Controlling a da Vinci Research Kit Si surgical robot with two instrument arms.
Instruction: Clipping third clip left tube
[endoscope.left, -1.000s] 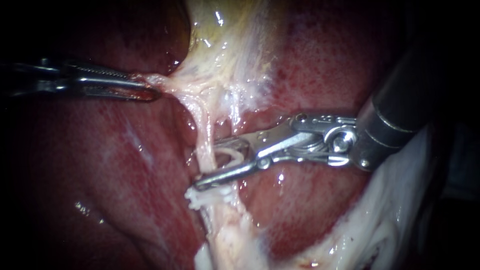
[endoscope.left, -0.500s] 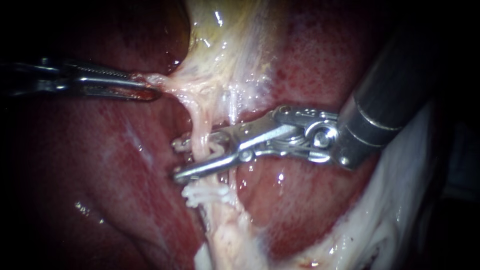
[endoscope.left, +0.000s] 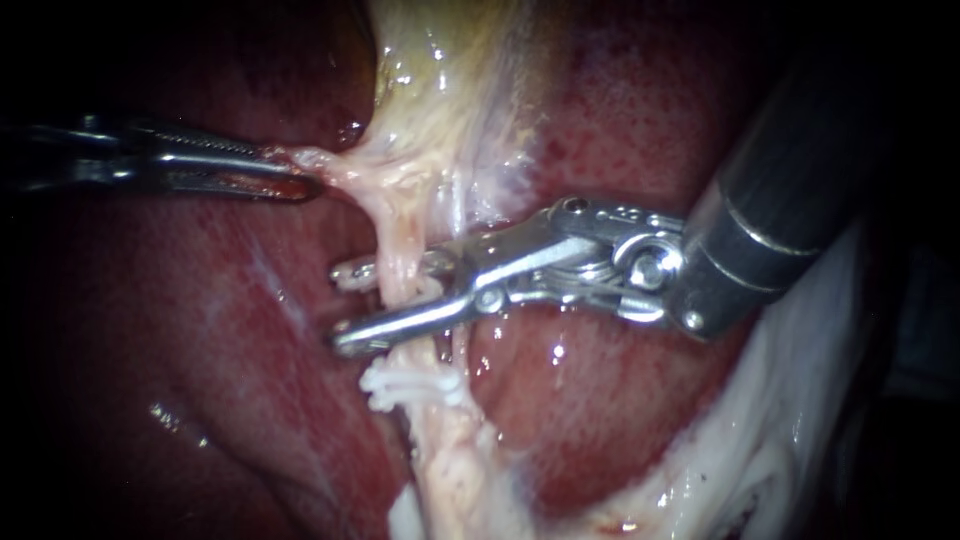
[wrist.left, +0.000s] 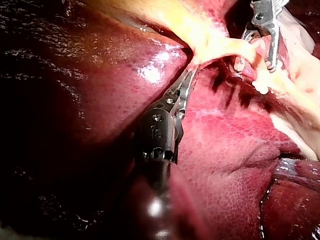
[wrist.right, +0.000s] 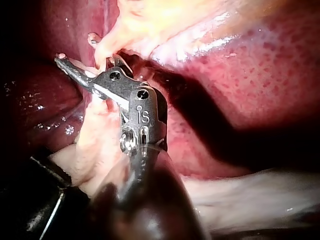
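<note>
On the far left, my left instrument (endoscope.left: 300, 183) came in from the side across the dark red liver (endoscope.left: 200, 320). Its end effector was clamped on a fold of pale tissue (endoscope.left: 330, 165), the jaws lying close together with the fold pinched between them. The left wrist view showed the same grip, with the left instrument (wrist.left: 189, 80) holding the edge of that yellowish sheet where it met the liver.

From that fold, the left tube (endoscope.left: 400, 250) ran downward as a thin pink strand. A white clip (endoscope.left: 410, 385) sat across it lower down.

Just above that clip, the right instrument (endoscope.left: 340, 305) reached in from the upper right. Its end effector stood at a narrow spread, one jaw behind the left tube and the other in front, so the tube passed through the gap. I could not see both jaws pressing on it. In the right wrist view the right instrument (wrist.right: 77, 47) showed the same straddle, with pale tissue draped over the near jaw.

At the far right, a band of white tissue (endoscope.left: 780, 440) lay along the liver's edge.
</note>
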